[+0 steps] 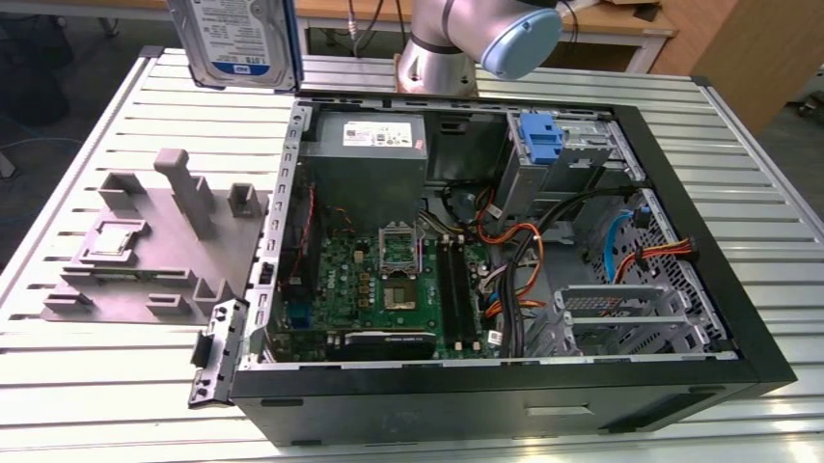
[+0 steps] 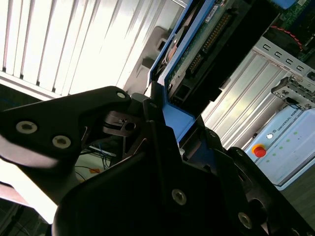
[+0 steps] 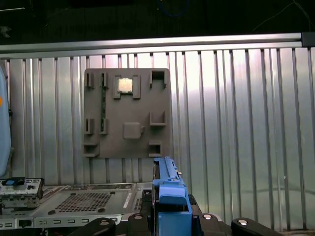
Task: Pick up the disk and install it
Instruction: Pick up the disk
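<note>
I'm clamping the pincer (image 2: 179, 123) on the disk (image 1: 238, 43) by its blue bracket (image 3: 170, 196); in both wrist views the jaws are gripping the bracket edge. The disk is hanging in the air, label facing the exterior view, long axis roughly upright. It's sitting over the surface (image 1: 103, 386), just beyond the case's (image 1: 451, 405) far corner at the exterior view's left. The drive bays (image 1: 586, 145) are lying across the case toward the exterior view's right, well apart from the disk. The fixture plate (image 1: 154, 241) is sitting below, on the disk's side.
</note>
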Motion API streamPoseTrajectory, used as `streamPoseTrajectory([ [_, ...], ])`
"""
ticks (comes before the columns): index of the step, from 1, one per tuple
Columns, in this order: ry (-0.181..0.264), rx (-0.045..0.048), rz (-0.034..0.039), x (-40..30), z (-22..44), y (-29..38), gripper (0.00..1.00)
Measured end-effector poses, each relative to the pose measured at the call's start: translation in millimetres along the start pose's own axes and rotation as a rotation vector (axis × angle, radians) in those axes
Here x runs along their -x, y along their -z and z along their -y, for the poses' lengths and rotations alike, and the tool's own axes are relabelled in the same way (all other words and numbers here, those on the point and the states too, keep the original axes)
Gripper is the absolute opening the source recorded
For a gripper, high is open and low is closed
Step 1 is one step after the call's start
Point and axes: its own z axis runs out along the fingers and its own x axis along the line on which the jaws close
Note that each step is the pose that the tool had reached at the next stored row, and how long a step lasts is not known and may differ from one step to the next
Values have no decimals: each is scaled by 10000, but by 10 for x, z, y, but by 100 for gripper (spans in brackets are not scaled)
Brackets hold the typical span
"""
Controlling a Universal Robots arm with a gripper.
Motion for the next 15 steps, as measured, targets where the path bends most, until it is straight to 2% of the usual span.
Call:
streamPoseTrajectory([
  [15,0,0,0,2,31,1,36],
])
